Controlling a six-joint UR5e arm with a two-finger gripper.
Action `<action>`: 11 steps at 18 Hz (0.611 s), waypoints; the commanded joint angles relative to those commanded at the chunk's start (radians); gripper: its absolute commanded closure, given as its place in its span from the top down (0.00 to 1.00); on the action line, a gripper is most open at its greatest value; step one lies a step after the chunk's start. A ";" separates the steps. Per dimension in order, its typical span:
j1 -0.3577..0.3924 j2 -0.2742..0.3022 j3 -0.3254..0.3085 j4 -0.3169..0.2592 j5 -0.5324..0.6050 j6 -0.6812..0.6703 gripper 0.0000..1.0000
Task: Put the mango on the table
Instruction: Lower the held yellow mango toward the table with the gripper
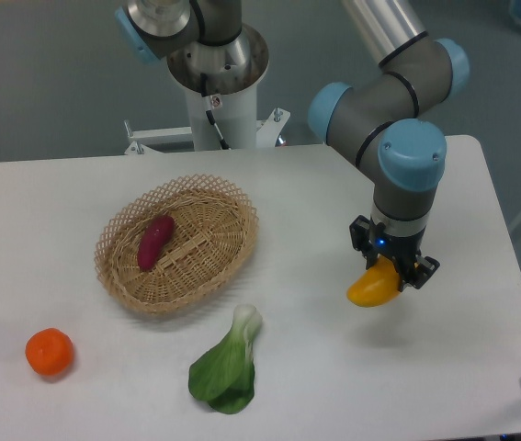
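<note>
The mango is a yellow-orange oval fruit held in my gripper at the right side of the white table. The gripper points down and is shut on the mango's upper right part. The mango's tapered left end sticks out to the lower left. It hangs well clear of the tabletop.
A wicker basket stands left of centre with a purple-red sweet potato in it. A green bok choy lies in front of the basket. An orange tangerine sits at the front left. The robot base stands behind the table.
</note>
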 joint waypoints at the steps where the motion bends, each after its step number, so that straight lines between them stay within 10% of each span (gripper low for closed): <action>1: 0.000 0.000 -0.002 0.005 0.000 0.000 0.37; 11: 0.000 0.000 -0.044 0.017 -0.005 0.008 0.38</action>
